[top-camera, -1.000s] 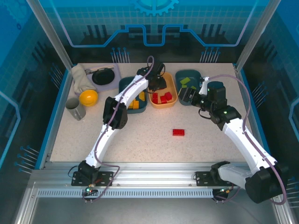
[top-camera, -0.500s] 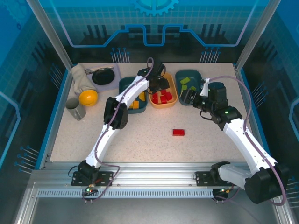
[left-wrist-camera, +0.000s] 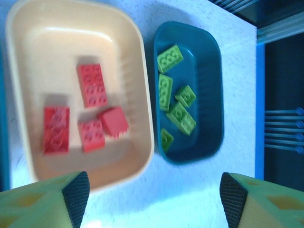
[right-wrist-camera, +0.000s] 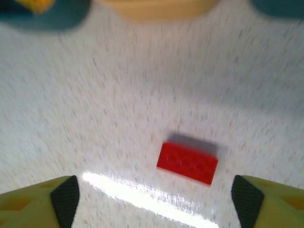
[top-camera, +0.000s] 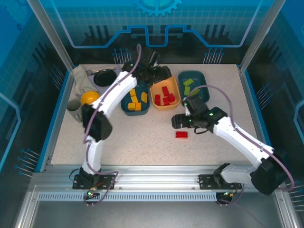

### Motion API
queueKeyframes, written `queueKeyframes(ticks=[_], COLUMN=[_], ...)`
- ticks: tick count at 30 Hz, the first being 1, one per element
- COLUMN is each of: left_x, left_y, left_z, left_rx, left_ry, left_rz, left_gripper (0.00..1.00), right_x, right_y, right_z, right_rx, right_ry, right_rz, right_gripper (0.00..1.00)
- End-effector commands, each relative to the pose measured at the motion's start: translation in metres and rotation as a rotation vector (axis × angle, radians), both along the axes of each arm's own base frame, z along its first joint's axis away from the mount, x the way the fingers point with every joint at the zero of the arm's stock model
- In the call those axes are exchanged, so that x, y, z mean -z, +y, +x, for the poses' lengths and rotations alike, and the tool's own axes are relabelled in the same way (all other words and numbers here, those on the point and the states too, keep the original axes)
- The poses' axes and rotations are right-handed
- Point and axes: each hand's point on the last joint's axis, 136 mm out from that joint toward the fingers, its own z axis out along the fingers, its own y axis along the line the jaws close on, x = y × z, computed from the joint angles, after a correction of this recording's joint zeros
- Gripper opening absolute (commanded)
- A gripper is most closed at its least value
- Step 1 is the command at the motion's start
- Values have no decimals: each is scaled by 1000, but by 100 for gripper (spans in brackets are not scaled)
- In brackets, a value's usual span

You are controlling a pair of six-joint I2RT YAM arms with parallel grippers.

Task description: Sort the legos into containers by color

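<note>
**One red brick out on the table**

The speckled table [top-camera: 142, 142] carries three trays in a row. The left teal tray [top-camera: 124, 108] holds yellow bricks [top-camera: 135, 100]. The orange tray [left-wrist-camera: 142, 61] holds four red bricks [left-wrist-camera: 92, 85]. The right teal tray [left-wrist-camera: 209, 95] holds green bricks [left-wrist-camera: 166, 90]. The left gripper [left-wrist-camera: 154, 199] hovers above these trays, jaws apart, empty. The right gripper [right-wrist-camera: 154, 202], jaws apart too, hangs near the lone red brick [right-wrist-camera: 187, 163].

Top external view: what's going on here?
Two arms are sorting lego bricks into trays by color. Red bricks lie in the orange tray, green bricks in the right teal tray, and yellow bricks in the left teal tray. One loose red brick lies on the table in front of the trays. The right gripper hovers over it, fingers open and empty. The left gripper hovers over the trays, fingers open, holding nothing.
</note>
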Motion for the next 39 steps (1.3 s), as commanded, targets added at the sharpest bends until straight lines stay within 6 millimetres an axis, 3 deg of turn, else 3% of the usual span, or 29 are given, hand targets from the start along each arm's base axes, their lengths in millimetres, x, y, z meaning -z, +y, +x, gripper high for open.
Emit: queueKeyframes(ticks=[1,4,8,11,14,17,23,31,36,39], left_x=[24,40,64,78,84,87,78,78,77,75], left_y=[14,33,48,55,60,62,65,66,68,71], left_z=[-45,-89,-144,-177,-197,-206,-203,-202,-203,-202], left_rx=[44,65,108,131,132,121,121,115,114,104], left_ry=[64,107,164,201,213,215,184,183,177,168], left_rz=[37,55,79,92,94,94,111,113,122,130], left_gripper=[79,81,84,84,85,85,85,85,85,85], right_x=[26,49,74,88,97,107,116,126,117,96], right_y=[-8,0,2,4,0,-7,-5,-12,-9,-3], right_z=[-21,-26,-22,-16,-9,-4,4,4,7,15], right_rx=[-6,13,49,68,97,126,125,186,205,222], right_ry=[135,220,286,306,321,351,376,393,369,321], right_rz=[-138,-141,-162,-163,-167,-169,-166,-193,-175,-134], right_gripper=[93,100,100,99,98,96,85,65,53,52])
